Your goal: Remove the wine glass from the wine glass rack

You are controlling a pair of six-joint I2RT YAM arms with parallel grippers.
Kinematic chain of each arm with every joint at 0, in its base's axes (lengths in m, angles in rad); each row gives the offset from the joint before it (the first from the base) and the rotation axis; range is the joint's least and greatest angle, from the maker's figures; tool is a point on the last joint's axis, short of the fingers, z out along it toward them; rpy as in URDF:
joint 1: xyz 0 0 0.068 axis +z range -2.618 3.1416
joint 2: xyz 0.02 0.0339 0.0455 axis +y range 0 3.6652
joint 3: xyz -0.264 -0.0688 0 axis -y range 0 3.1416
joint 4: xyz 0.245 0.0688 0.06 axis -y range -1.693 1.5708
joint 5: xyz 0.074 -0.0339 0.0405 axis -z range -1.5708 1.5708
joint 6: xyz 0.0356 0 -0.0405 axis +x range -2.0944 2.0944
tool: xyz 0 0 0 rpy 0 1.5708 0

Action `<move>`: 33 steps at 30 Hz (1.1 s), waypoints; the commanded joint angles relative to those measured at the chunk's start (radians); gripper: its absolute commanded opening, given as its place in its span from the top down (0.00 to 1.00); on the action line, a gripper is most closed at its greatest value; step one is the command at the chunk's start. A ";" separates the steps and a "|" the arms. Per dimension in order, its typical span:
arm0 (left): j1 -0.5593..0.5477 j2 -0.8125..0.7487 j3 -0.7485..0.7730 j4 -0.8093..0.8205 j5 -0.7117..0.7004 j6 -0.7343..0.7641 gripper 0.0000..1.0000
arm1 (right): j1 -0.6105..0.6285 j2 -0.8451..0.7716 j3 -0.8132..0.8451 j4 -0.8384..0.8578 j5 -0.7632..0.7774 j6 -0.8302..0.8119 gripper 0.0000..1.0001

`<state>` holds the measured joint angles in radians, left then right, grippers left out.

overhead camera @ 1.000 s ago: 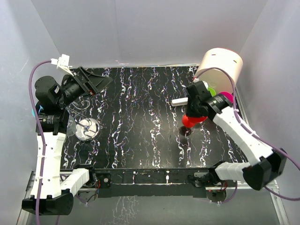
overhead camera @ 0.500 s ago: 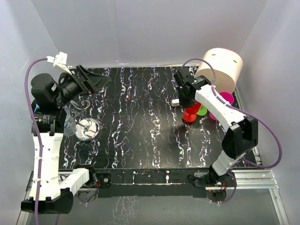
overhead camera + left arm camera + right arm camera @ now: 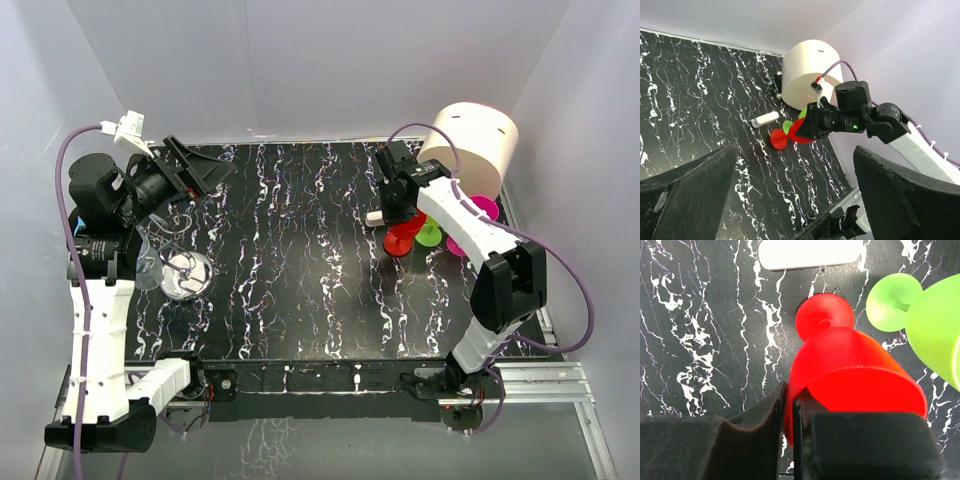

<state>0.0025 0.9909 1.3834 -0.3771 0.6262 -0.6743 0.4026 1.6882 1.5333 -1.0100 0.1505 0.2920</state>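
Right gripper: you're pinching the red glass by its rim.
Left gripper: you're holding it wide open, empty.

The wine glass is red; the table black, white-veined.

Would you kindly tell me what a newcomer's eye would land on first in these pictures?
The red wine glass, pinched at its rim by the right gripper, stands out at the back right of the black marbled table, with a green glass beside it. Behind them sits a large cream cylinder. At the far left, the silver wire rack stands near the raised, open left gripper.
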 commanded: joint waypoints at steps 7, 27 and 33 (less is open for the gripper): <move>-0.005 0.001 0.126 -0.146 -0.102 0.040 0.01 | -0.008 -0.043 -0.015 0.074 -0.041 -0.027 0.73; -0.022 0.004 0.523 -0.790 -0.579 0.280 0.01 | 0.026 -0.316 -0.079 0.318 -0.397 -0.073 0.09; -0.048 -0.094 0.513 -0.882 -0.762 0.331 0.01 | 0.136 -0.389 -0.148 0.370 -0.383 -0.098 0.06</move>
<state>-0.0265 0.9539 1.8854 -1.1431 0.0315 -0.4065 0.4808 1.3689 1.4124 -0.7341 -0.1997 0.2260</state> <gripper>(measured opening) 0.985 0.936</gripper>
